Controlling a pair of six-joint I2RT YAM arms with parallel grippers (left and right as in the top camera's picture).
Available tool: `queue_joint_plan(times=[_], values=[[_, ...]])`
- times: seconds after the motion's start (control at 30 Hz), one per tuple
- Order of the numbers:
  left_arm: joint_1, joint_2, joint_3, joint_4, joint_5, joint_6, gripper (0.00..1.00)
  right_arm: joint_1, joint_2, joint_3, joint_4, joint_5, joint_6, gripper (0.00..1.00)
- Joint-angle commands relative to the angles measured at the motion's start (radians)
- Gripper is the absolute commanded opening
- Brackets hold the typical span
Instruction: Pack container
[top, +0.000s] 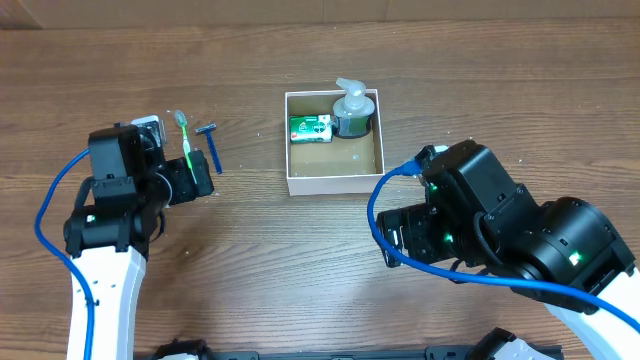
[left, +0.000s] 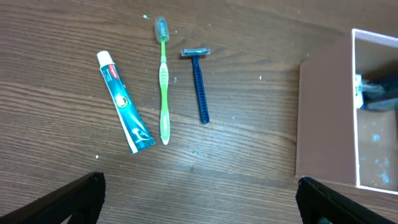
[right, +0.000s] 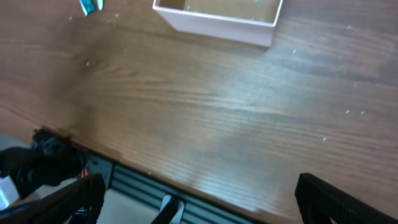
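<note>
The container is a square white-walled box with a tan floor, at the table's middle back. It holds a green-and-white packet and a pump bottle. Its wall shows at the right of the left wrist view and at the top of the right wrist view. A toothpaste tube, a green toothbrush and a blue razor lie on the table left of the container. My left gripper is open and empty, just short of them. My right gripper is open and empty near the table's front edge.
The table's front edge with a metal rail runs under the right gripper. Blue cables loop beside both arms. In the overhead view the toothbrush and razor lie beside the left arm.
</note>
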Motion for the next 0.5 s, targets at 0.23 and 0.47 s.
queue_joint_plan(times=[0.23,0.47], values=[[0.01,-0.03,0.024,0.045,-0.006,0.002,1.0,0.008,-0.22,0.001,0.047,0.11,0.0,1.0],[0.01,-0.005,0.024,0.089,-0.006,0.005,1.0,0.008,-0.339,0.001,0.097,0.25,0.001,1.0]])
